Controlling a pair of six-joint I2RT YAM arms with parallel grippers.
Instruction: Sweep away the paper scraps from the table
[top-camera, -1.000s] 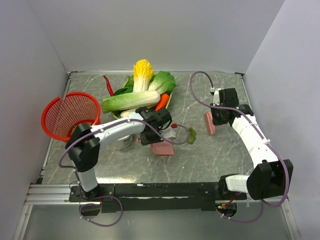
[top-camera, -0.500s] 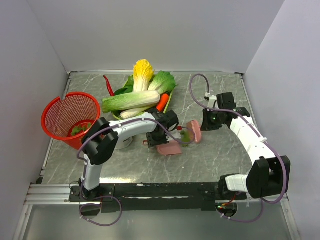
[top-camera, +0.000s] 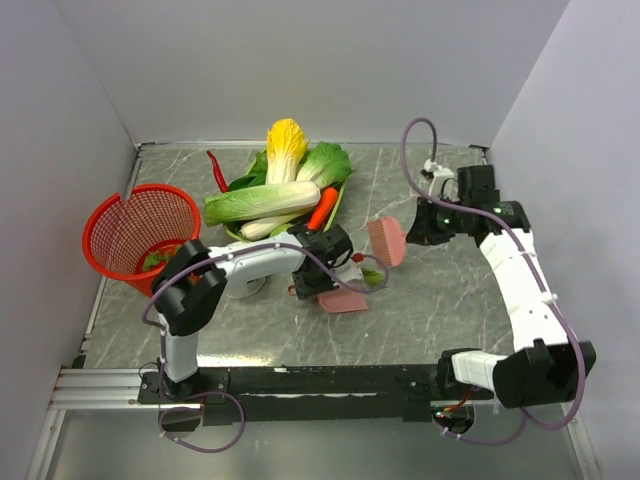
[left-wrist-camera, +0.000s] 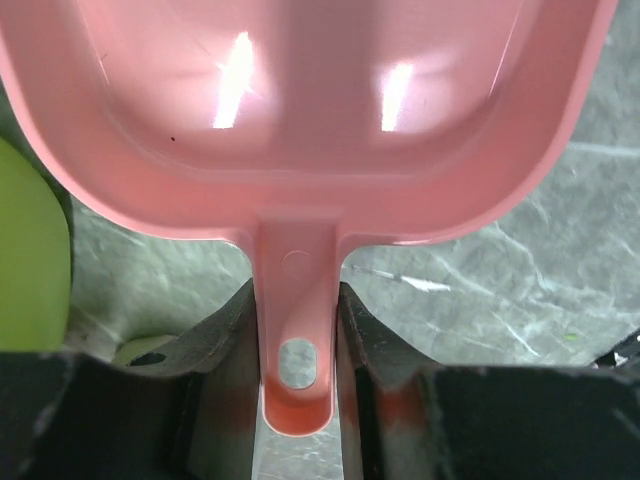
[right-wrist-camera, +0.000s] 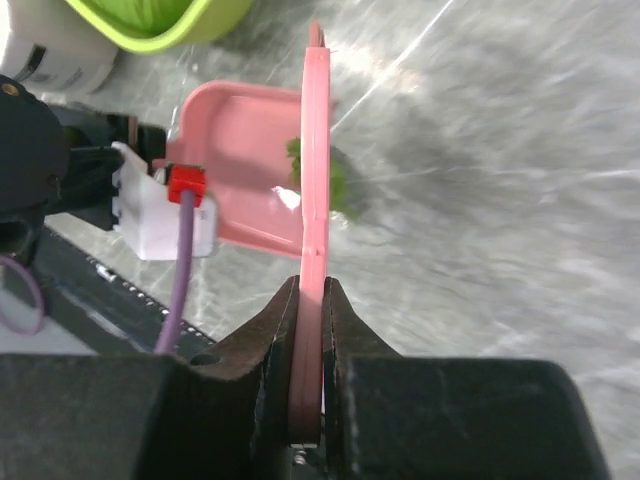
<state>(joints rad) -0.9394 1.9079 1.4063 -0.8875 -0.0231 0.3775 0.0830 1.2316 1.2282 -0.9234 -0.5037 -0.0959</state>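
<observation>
My left gripper (left-wrist-camera: 297, 320) is shut on the handle of a pink dustpan (left-wrist-camera: 300, 110), which lies flat on the table at the centre (top-camera: 346, 300). My right gripper (right-wrist-camera: 308, 300) is shut on a pink brush paddle (right-wrist-camera: 316, 170), seen edge-on and held above the table just right of the pan (top-camera: 387, 241). Green paper scraps (top-camera: 371, 275) lie at the pan's far right corner, partly on the pan (right-wrist-camera: 322, 178). In the top view the left gripper (top-camera: 318, 283) sits under its wrist, and the right gripper (top-camera: 410, 234) is at the right.
A red mesh basket (top-camera: 118, 222) at the left holds green scraps (top-camera: 158, 259). A green bowl heaped with vegetables (top-camera: 283, 190) stands behind the pan. A white cup (top-camera: 243, 286) sits by the left arm. Walls close in the table on three sides.
The right arm swept the brush left toward the pan, then lifted it up and back. The green scraps moved left to the pan's edge. The left arm shifted the pan slightly.
</observation>
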